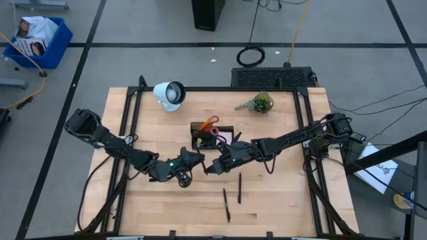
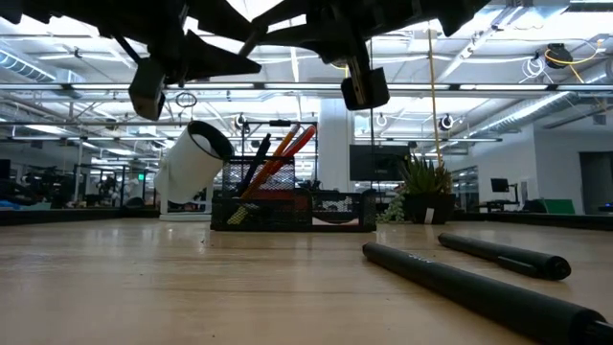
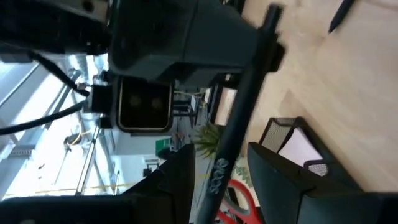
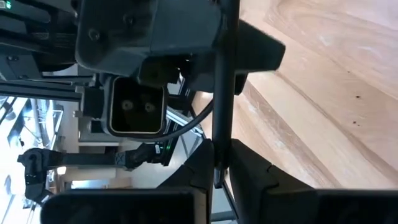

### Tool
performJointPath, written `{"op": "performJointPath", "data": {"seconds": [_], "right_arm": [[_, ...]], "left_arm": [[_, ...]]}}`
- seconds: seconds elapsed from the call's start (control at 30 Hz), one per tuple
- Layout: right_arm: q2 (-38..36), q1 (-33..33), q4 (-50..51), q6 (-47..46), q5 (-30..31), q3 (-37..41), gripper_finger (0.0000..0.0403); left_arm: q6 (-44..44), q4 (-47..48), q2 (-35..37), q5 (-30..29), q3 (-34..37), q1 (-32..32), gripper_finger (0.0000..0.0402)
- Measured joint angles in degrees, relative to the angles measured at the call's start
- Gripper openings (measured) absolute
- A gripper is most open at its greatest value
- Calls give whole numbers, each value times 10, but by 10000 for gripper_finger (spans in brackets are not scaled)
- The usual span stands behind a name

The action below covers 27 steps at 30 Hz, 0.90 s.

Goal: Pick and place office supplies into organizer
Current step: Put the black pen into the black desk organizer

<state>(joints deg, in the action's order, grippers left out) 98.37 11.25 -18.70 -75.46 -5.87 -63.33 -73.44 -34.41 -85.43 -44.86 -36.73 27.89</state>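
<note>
Two spare pens lie close; a third hangs above mid-table.
You have that black pen pinched tight in the right gripper. The left gripper sits loose around it (gaps both sides). It looks light, stiff and slippery, so grab its middle. The organizer waits behind.

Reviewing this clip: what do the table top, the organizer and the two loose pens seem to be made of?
The table top looks like pale wood, probably butcher-block, with visible grain and plank seams. The organizer appears to be black metal mesh, with an open weave in its walls, though coated plastic is possible. The two loose pens look like matte black plastic or rubberized barrels, showing no gloss.
</note>
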Motion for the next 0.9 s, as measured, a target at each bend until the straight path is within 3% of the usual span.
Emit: {"op": "performJointPath", "data": {"seconds": [0.17, 0.5, 0.77, 0.9], "right_arm": [[0, 0, 1, -1, 0, 0, 26], [0, 0, -5, -2, 1, 0, 30], [0, 1, -51, 76, -24, 0, 75], [0, 1, -52, 90, -59, 0, 104]], "left_arm": [[12, -2, 0, 13, 0, -6, 128], [25, 9, 0, 17, 1, -4, 24], [72, -17, 0, 13, 1, -1, 38], [96, -20, 0, 27, 1, -1, 27]]}}
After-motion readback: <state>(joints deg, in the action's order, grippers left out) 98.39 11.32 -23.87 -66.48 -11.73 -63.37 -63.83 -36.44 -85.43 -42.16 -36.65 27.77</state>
